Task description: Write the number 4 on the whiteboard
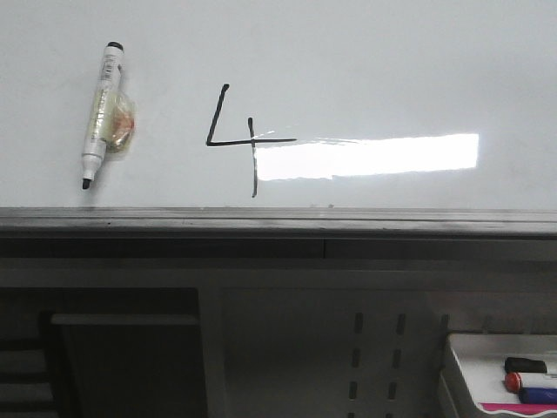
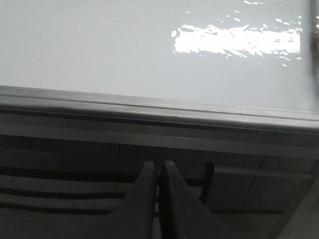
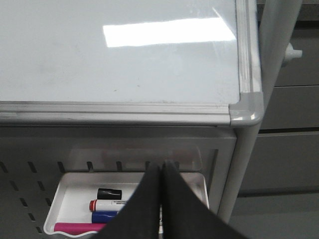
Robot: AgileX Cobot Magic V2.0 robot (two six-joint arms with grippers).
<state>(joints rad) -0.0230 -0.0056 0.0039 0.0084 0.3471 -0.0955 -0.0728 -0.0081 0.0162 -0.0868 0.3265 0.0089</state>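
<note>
A thin black number 4 (image 1: 237,139) stands drawn on the glossy whiteboard (image 1: 365,61), its vertical stroke crossing the bar beside a bright glare strip. A white marker with a black cap (image 1: 101,113) sticks to the board at the left, tip down, with a clear lump beside it. The dark grey ledge (image 1: 278,222) runs along the board's lower edge. My left gripper (image 2: 158,165) is shut and empty below the ledge. My right gripper (image 3: 163,164) is shut and empty above a white tray (image 3: 62,191). No gripper shows in the front view.
The white tray (image 1: 466,366) at the lower right holds a black cap (image 3: 109,193), a red-capped marker (image 3: 107,204), a blue marker (image 3: 103,216) and a pink one (image 3: 77,227). A perforated grey panel (image 1: 374,357) and the board's metal corner post (image 3: 249,119) stand below and right.
</note>
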